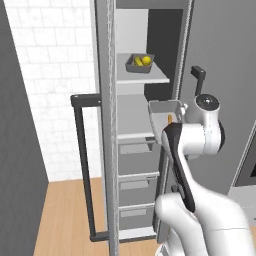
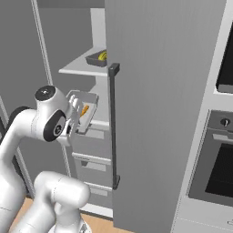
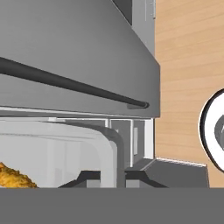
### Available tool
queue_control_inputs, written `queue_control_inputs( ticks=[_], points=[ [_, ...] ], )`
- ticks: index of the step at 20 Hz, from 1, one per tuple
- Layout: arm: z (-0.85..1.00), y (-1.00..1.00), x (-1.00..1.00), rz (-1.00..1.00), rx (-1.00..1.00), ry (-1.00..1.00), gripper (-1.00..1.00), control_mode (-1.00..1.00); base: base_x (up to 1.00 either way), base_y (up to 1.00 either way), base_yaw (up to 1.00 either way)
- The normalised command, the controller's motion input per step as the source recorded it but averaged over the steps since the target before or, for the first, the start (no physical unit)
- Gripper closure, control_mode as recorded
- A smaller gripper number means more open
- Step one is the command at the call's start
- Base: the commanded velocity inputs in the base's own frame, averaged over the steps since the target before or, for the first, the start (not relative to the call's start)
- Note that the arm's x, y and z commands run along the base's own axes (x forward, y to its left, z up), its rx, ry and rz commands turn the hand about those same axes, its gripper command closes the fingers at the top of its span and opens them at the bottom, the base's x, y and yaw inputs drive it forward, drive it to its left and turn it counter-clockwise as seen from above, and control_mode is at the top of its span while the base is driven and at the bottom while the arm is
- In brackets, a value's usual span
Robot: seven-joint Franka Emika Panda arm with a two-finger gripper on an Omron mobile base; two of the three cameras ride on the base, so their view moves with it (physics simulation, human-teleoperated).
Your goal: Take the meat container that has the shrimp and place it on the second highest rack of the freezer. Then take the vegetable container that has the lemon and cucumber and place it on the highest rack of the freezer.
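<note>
While the white arm reaches in from the front, the end effector [image 3: 113, 177] is clamped nearly shut on the near rim of the meat container [image 1: 164, 111], a small light-grey open tray with thin smooth walls and rounded corners. It is carried in the air just in front of the freezer [image 1: 106, 125], level with the gap below that unit's highest rack [image 1: 147, 76]. The shrimp [image 2: 84, 110], a tiny orange, rough-looking curl, lies on the tray floor. Just beyond the tray, the freezer's next flat shelf down [image 1: 131, 117] shows bare pale plate, open room between its front edge and the back wall. Under that shelf sit flat-fronted grey drawers [image 1: 137, 156]. Deeper and higher in the freezer, the vegetable container [image 1: 139, 63], a darker grey tray, rests on the highest rack holding the round yellow lemon [image 1: 146, 60] and the longer cucumber [image 1: 138, 61]. The long black bar handle [image 1: 83, 165] runs down the opened freezer door.
</note>
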Motion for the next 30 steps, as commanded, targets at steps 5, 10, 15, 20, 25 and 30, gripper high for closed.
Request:
queue_control_inputs(
  ticks=[5, 10, 15, 20, 25, 30],
  points=[
    [-0.21, 0.11, 0.4, 0.0, 0.0, 0.03, 1.0, -1.0, 0.0, 0.0, 0.0],
    [-0.35, 0.04, 0.43, 0.0, 0.0, 0.01, 1.0, -1.0, 0.0, 0.0, 0.0],
    [-0.3, 0.02, 0.54, 0.0, 0.0, 0.04, 1.0, -1.0, 0.0, 0.0, 0.0],
    [-0.26, 0.0, 0.58, 0.02, 0.0, 0.03, 1.0, -1.0, 0.0, 0.0, 0.0],
    [-0.16, 0.0, 0.58, 0.01, 0.0, 0.03, 1.0, -1.0, 0.0, 0.0, 0.0],
    [-0.03, 0.0, 0.57, 0.0, 0.0, 0.03, 1.0, -1.0, 0.0, 0.0, 0.0]
  ],
)
